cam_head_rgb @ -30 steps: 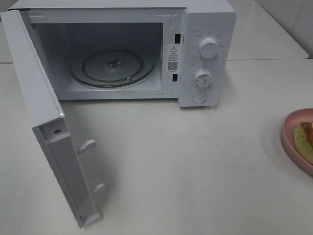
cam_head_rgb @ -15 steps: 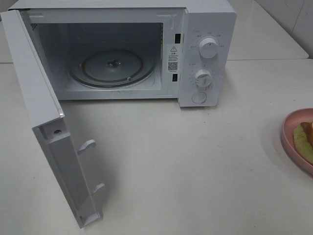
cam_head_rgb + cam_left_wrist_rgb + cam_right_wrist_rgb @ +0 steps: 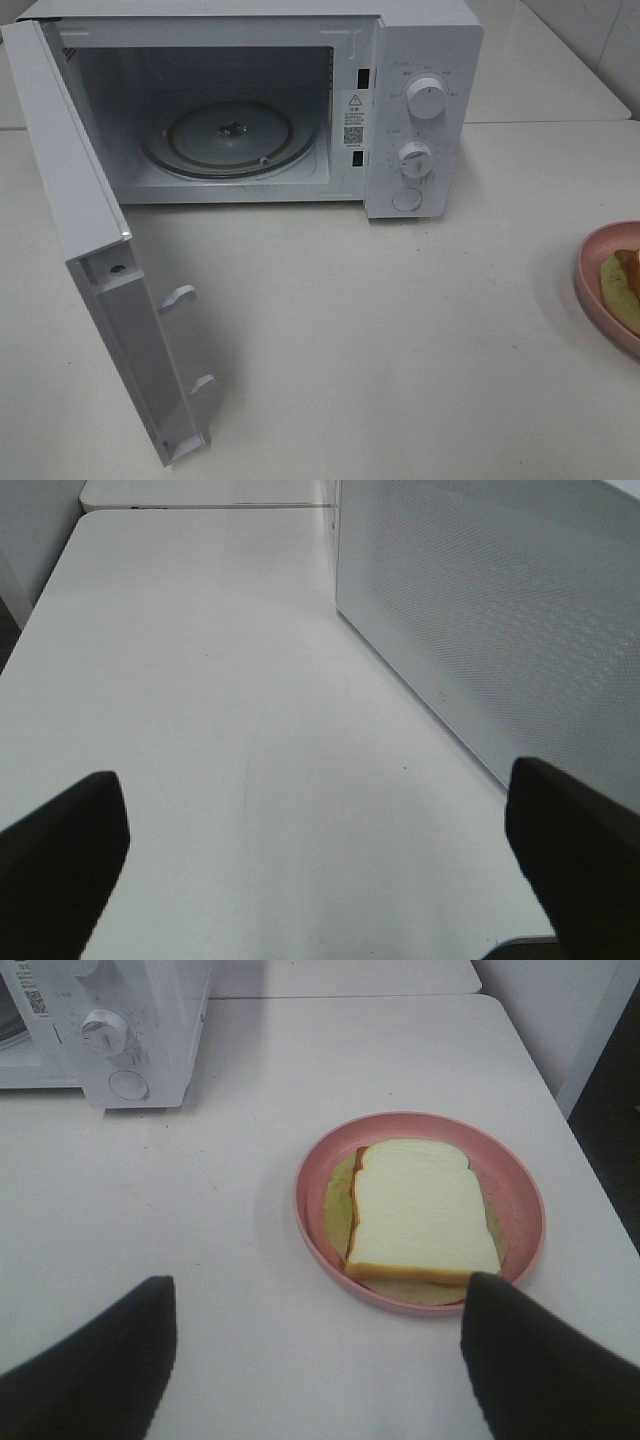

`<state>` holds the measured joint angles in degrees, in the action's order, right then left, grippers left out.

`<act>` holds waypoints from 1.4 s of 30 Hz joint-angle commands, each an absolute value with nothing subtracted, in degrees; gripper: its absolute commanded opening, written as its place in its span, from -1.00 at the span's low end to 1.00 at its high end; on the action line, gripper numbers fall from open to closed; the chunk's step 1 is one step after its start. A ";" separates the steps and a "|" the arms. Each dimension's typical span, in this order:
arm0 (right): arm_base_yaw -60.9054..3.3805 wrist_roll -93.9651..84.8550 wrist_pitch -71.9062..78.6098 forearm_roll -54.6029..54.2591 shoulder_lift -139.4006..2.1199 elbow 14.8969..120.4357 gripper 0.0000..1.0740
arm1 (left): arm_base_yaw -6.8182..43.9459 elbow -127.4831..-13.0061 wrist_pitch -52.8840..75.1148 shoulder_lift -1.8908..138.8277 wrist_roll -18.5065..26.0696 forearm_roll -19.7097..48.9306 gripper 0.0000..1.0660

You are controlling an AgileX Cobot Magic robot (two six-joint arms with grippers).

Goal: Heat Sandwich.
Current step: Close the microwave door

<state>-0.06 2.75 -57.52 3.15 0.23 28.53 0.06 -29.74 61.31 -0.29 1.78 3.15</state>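
Nothing shifts vs the earlier exterior frames — microwave [image 3: 250, 100] sits where it was, door [image 3: 105, 260] swung wide open toward the left, glass turntable [image 3: 230, 135] bare inside. Pink plate [image 3: 420, 1210] stays at the table's [image 3: 380, 340] right edge, well apart from the microwave, half cut off in the high view. Sandwich [image 3: 420, 1210] lies flat in the plate, white bread on top, pale green layer under it. Right gripper [image 3: 320, 1360] hovers near the plate, jaws spread wide, holding nothing — no contact w/ plate or sandwich. Left gripper [image 3: 320, 860] hangs beside the door's outer perforated face, jaws also wide apart, empty.
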 commanded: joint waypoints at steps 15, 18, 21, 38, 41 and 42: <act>0.11 2.18 -57.07 3.04 1.89 28.53 0.41 | 0.34 -29.62 61.31 -1.26 1.49 3.32 0.83; 0.11 2.18 -57.07 3.04 1.89 28.53 0.41 | 0.34 -29.62 61.31 -1.26 1.38 3.27 0.83; 0.11 2.18 -57.07 3.04 1.89 28.53 0.41 | 0.34 -29.62 61.31 -1.26 1.55 3.32 0.83; 0.11 2.18 -57.07 3.04 1.89 28.53 0.41 | 0.34 -32.37 56.15 7.51 1.49 4.76 0.68; 0.11 2.18 -57.07 3.04 1.89 28.53 0.41 | 0.34 -32.31 54.77 11.17 1.49 4.76 0.42; 0.11 2.18 -57.07 3.04 1.89 28.53 0.40 | 0.34 -32.31 54.26 12.55 1.49 4.76 0.29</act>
<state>-0.06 2.75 -57.52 3.15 0.23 28.53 0.06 -31.97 55.98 11.00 1.78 4.24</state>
